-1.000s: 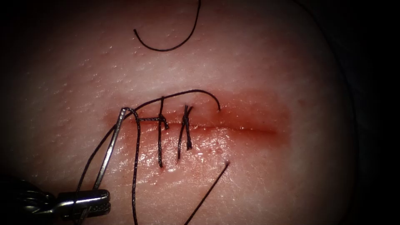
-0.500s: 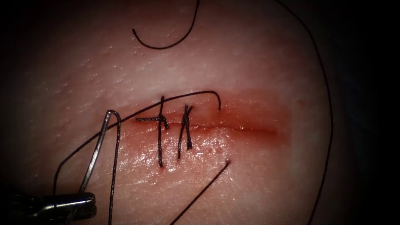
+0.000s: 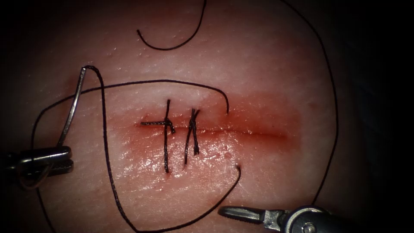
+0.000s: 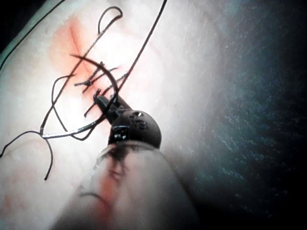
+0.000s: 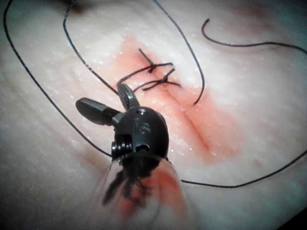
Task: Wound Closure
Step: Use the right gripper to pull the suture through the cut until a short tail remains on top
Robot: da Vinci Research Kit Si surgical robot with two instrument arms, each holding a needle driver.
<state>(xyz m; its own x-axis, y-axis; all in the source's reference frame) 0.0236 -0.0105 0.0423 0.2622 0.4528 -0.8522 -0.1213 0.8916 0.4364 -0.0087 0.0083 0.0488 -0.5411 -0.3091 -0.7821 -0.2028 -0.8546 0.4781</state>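
Already two stitches (image 3: pixel 179 131) crossed the cut (image 3: pixel 250 133); its right part lay unclosed. Left tool (image 3: pixel 64 156) gripped the needle (image 3: pixel 71 110) near its middle, clear of the tissue (image 3: pixel 258 64), left of the cut. Right tool (image 5: pixel 108 103) hung open, empty.

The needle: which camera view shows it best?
The endoscope view: the needle curves up bare from the left tool's shut jaws, left of the cut, outside the tissue. The left wrist view shows it thinner, crossed by thread.

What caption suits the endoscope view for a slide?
Left tool grips the needle clear of the tissue; right tool, open-jawed, holds nothing beside the thread.
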